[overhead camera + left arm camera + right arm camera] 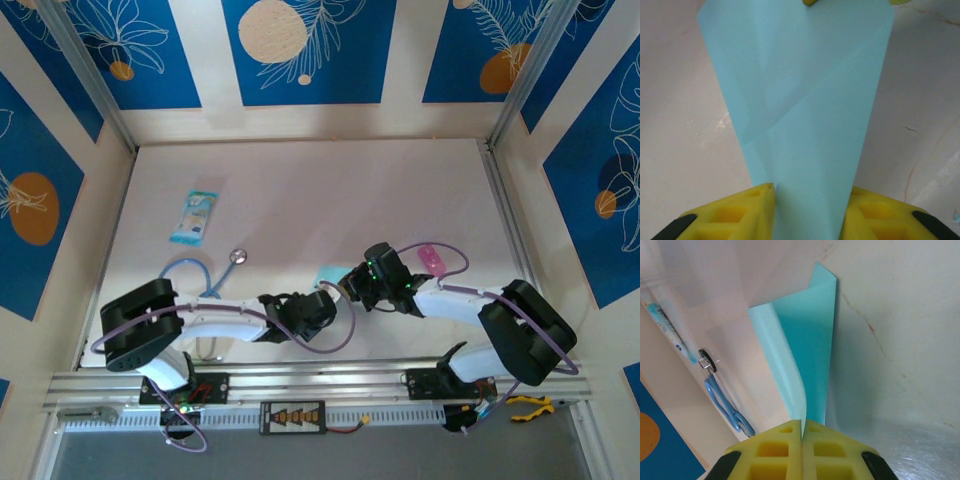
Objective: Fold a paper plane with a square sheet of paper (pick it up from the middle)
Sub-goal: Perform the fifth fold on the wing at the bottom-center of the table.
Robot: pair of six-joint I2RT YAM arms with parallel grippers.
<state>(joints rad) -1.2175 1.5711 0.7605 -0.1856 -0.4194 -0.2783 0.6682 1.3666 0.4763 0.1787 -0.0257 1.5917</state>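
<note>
**Inspector:** Start with the enclosure and the surface.

**Assistant:** White table (pixel 300 190), walled on three sides by blue panels (pixel 300 50) with white leaf drawings and orange discs. The top is pale and lightly stained, with a thin brownish crack line in the right wrist view.

**Inspector:** Loose items, from the left.

**Assistant:** A small blue-and-white printed packet (pixel 195 217) lies flat at mid-left. Nearer the arms is a looped blue tube (pixel 186 262), and just to its right a round metal disc (pixel 238 256). Both are well apart from the packet.

**Inspector:** Left claw?

**Assistant:** The left claw (pixel 811 190) is spread. Its yellow fingers (pixel 735 215) stand apart, and the sheet of paper (pixel 805 100) runs up through the gap, its edges meeting both inner faces. I cannot tell whether they press on it.

**Inspector:** Condition and place of the sheet?

**Assistant:** Plain light blue, creased diagonally, and doubled over along one fold with the two layers gaping slightly. From above it sits between the two claws, near the front middle of the table. I cannot tell whether it touches the surface.

**Inspector:** Right claw?

**Assistant:** The right claw (pixel 802 422) is pressed together, pinching the sheet's folded end. The paper rises straight out from between its fingertips.

**Inspector:** Further right?

**Assistant:** A tiny pink item (pixel 430 259) lies just beyond the right wrist, apart from the paper.
</note>
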